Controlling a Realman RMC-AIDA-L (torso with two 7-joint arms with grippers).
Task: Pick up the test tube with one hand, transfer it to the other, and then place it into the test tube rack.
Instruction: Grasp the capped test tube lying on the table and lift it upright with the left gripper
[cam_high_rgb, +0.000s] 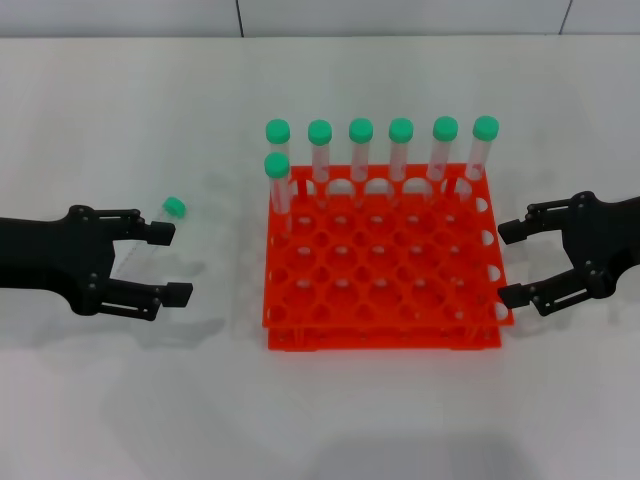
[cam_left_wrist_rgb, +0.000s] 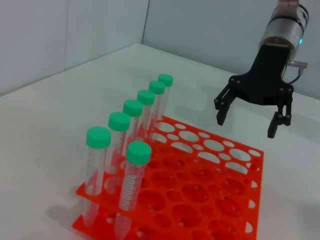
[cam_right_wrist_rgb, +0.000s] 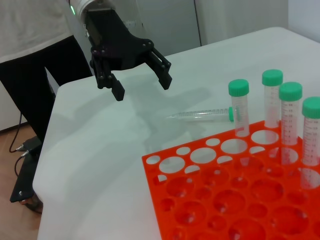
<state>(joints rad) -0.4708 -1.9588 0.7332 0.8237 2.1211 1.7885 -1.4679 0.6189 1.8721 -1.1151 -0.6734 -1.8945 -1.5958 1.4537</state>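
Observation:
A clear test tube with a green cap (cam_high_rgb: 174, 207) lies on the white table left of the rack; it also shows in the right wrist view (cam_right_wrist_rgb: 200, 115). My left gripper (cam_high_rgb: 172, 263) is open and empty, hovering well above the table; the right wrist view shows it (cam_right_wrist_rgb: 142, 88) with a silver wrist and green light. The orange-red rack (cam_high_rgb: 380, 300) stands in the middle, holding several upright green-capped tubes (cam_high_rgb: 360, 150) along its far side. My right gripper (cam_high_rgb: 508, 264) is open and empty beside the rack's right edge, also seen in the left wrist view (cam_left_wrist_rgb: 246, 126).
The rack's front rows of holes (cam_left_wrist_rgb: 210, 190) hold nothing. The white table (cam_high_rgb: 320, 420) ends at a wall behind. In the right wrist view a dark stand or figure (cam_right_wrist_rgb: 40, 85) is beyond the table's left edge.

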